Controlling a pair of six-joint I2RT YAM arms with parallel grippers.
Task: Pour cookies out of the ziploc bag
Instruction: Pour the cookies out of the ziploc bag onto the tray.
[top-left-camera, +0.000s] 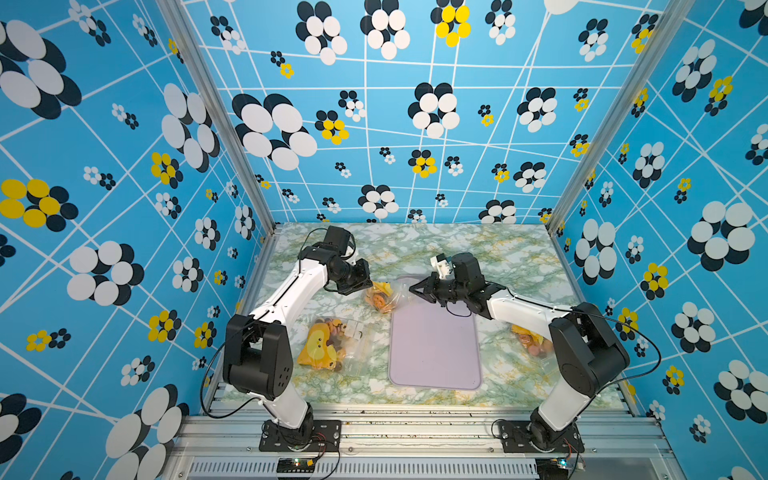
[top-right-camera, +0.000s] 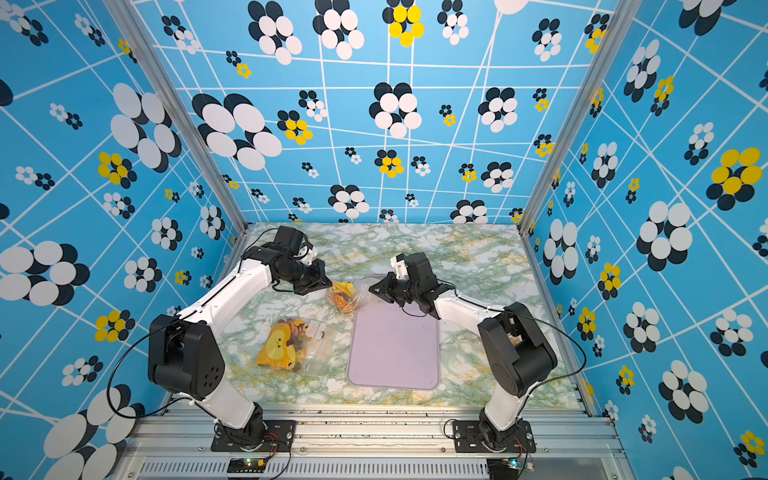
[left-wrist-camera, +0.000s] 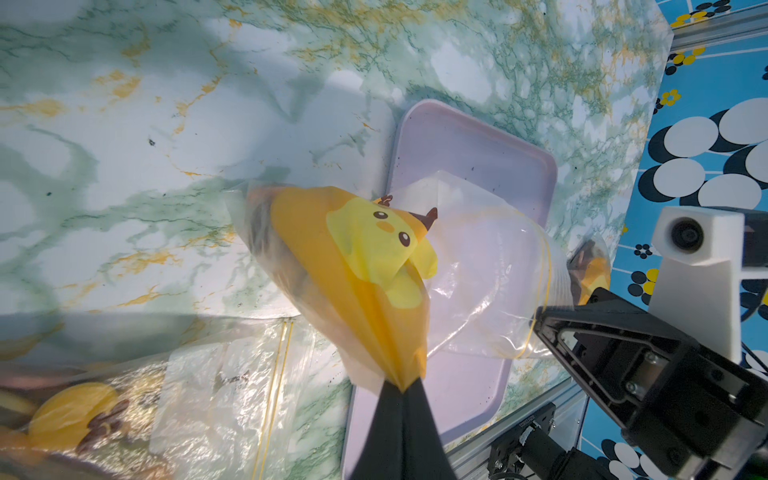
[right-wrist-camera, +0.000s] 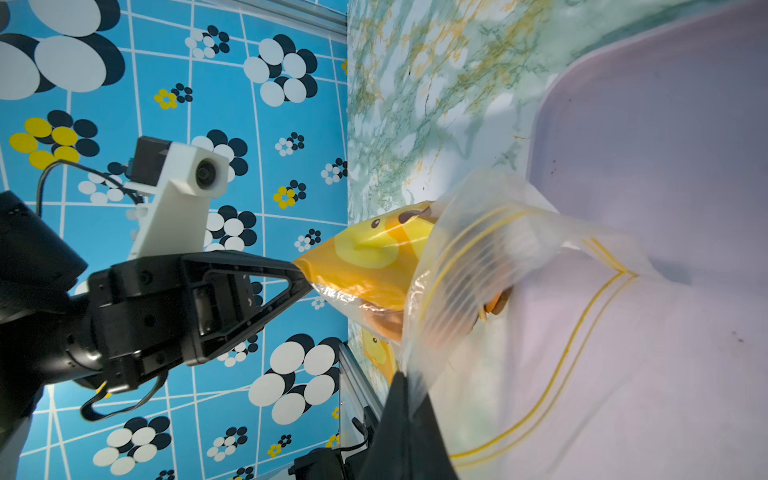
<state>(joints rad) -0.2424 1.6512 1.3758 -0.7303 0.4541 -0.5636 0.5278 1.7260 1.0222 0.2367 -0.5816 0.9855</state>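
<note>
A clear ziploc bag (top-left-camera: 384, 296) (top-right-camera: 347, 296) with a yellow cartoon print hangs stretched between both grippers over the far left corner of the lilac tray (top-left-camera: 436, 353). My left gripper (left-wrist-camera: 401, 388) (top-left-camera: 368, 286) is shut on the bag's yellow bottom corner (left-wrist-camera: 353, 257). On the clear mouth edge (right-wrist-camera: 478, 257), by the yellow zip lines, my right gripper (right-wrist-camera: 409, 390) (top-left-camera: 411, 289) is shut. The mouth gapes toward the tray (right-wrist-camera: 665, 145). Orange and brown cookies (right-wrist-camera: 498, 303) (top-left-camera: 379, 302) show inside the bag. The tray floor is bare.
A second bag of cookies (top-left-camera: 328, 345) (left-wrist-camera: 124, 395) lies flat on the marble table left of the tray. A third bag (top-left-camera: 532, 340) sits right of the tray, partly under my right arm. Patterned blue walls close in three sides.
</note>
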